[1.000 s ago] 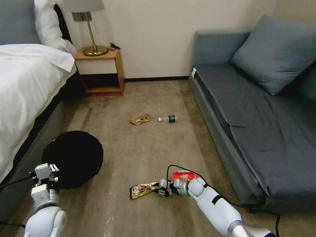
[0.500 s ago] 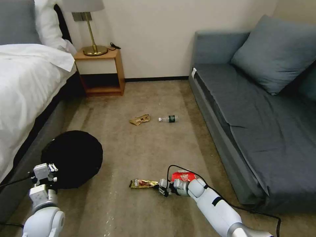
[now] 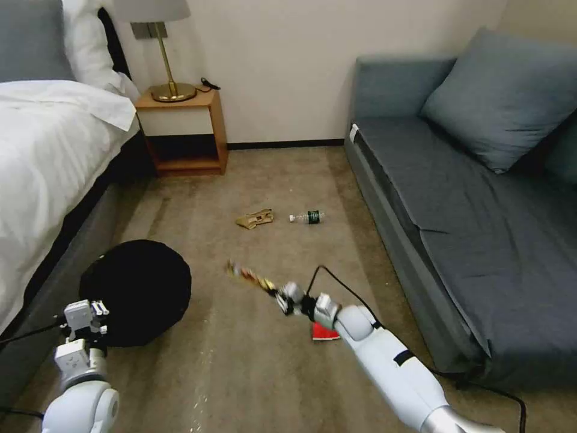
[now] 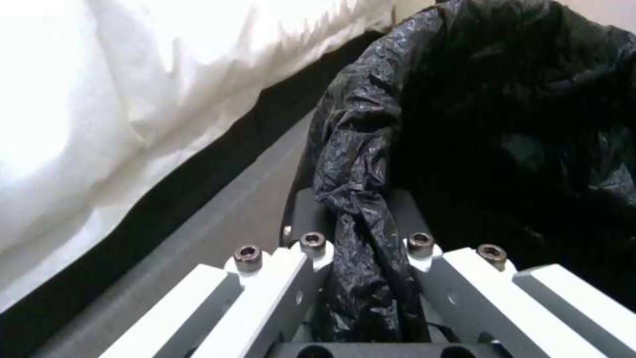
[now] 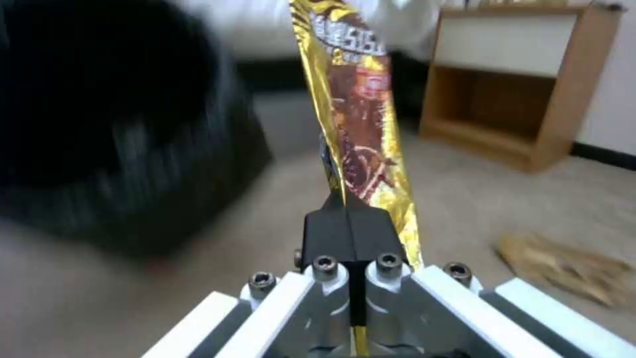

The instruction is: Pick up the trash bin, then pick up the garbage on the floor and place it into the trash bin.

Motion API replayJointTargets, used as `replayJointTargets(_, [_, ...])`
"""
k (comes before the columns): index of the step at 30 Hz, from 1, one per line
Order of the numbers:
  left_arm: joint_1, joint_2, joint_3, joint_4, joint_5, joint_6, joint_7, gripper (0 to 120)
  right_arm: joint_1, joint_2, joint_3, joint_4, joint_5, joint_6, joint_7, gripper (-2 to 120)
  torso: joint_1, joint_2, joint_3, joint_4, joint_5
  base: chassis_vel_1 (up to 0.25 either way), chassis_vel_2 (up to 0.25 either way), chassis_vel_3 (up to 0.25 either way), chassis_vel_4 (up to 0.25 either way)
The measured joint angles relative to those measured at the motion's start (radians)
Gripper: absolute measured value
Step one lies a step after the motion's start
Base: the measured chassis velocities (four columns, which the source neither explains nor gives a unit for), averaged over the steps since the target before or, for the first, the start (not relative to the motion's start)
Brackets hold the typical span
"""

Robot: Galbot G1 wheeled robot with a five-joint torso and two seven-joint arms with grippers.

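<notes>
One trash bin (image 3: 137, 291) beside the bed, its black liner pinched in the left tool (image 4: 361, 258), four garbage pieces (three apparently on the floor): red snack bag (image 3: 324, 332), paper wrapper (image 3: 255, 219), bottle (image 3: 308, 217), candy bar wrapper (image 5: 357, 119) aloft, clamped in the closed right tool (image 5: 350, 233).

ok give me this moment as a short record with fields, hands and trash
left hand: shut on the trash bin rim and its black liner, beside the bed
right hand: shut on the candy wrapper, lifted off the carpet
red snack bag: on the floor under the right arm
paper wrapper: on the floor
bottle: lying beside it
</notes>
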Motion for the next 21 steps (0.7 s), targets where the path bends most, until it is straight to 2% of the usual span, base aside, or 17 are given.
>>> replayJointTargets(4, [-0.008, -0.001, 0.010, -0.001, 0.003, 0.004, 0.000, 7, 0.057, 0.003, -0.140, 0.111, 0.283, -0.089, 0.112, 0, 0.000, 0.000, 0.000, 0.0001, -0.0001, 0.000, 0.000, 0.000, 0.000])
replayJointTargets(5, [-0.008, -0.001, 0.010, -0.001, 0.003, 0.004, 0.000, 7, 0.057, 0.003, -0.140, 0.111, 0.283, -0.089, 0.112, 0, 0.000, 0.000, 0.000, 0.0001, -0.0001, 0.000, 0.000, 0.000, 0.000])
replayJointTargets(9, [-0.034, 0.009, 0.017, -0.006, -0.006, 0.019, 0.004, 7, 0.140, 0.057, -0.257, 0.136, 0.457, -0.131, 0.160, 0, 0.000, 0.000, 0.000, 0.0003, -0.0003, 0.000, 0.000, 0.000, 0.000])
replayJointTargets(15, [-0.067, 0.018, 0.024, -0.011, -0.022, 0.030, 0.012, 7, 0.198, 0.109, -0.359, 0.123, 0.598, -0.158, 0.212, 0, 0.000, 0.000, 0.000, 0.0002, -0.0002, 0.000, 0.000, 0.000, 0.000])
replayJointTargets(18, [-0.077, 0.019, 0.025, -0.011, -0.028, 0.026, 0.023, 7, 0.206, 0.130, -0.380, 0.093, 0.599, -0.157, 0.202, 0, 0.000, 0.000, 0.000, 0.0001, -0.0003, 0.000, 0.000, 0.000, 0.000])
replayJointTargets(21, [-0.078, 0.015, 0.027, -0.008, -0.025, -0.010, 0.071, 7, 0.200, 0.158, -0.393, 0.046, 0.581, -0.144, 0.174, 0, 0.000, 0.000, 0.000, 0.0001, -0.0001, 0.000, 0.000, 0.000, 0.000])
